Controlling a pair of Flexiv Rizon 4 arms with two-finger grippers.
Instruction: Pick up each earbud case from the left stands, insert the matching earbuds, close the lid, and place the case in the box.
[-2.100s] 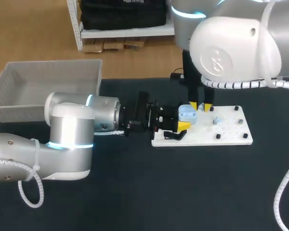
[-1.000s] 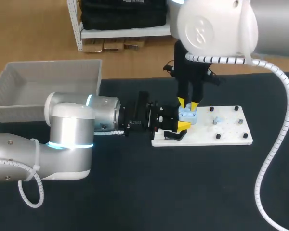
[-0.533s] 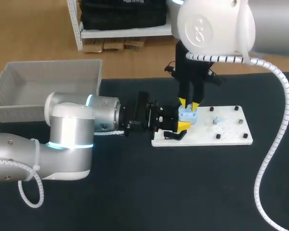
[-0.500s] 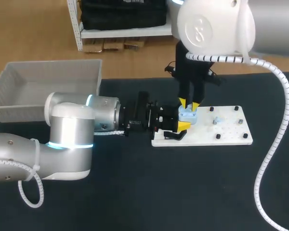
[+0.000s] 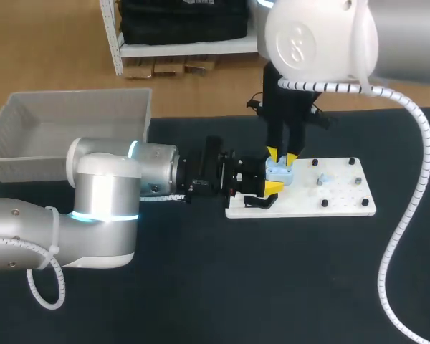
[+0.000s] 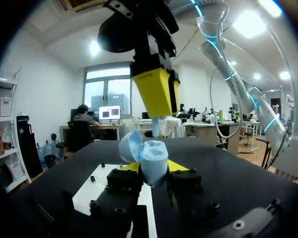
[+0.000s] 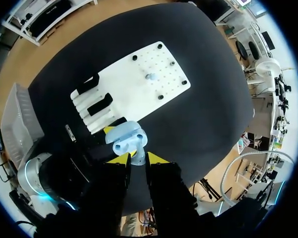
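A light blue earbud case with its lid open is held upright over the left end of the white board by my left gripper, which is shut on its body. In the left wrist view the case sits between the yellow fingertips, its lid tipped back. My right gripper hangs straight above the case, shut on a small pale blue earbud just over the case's opening. Another earbud stands on the board.
The grey box stands at the table's back left. Black stands occupy the board's left end, and small black pegs dot its right part. Dark tabletop lies in front of the board.
My right gripper moved slightly left and down above the open case, then stayed almost still over the last second. The left arm has not moved.
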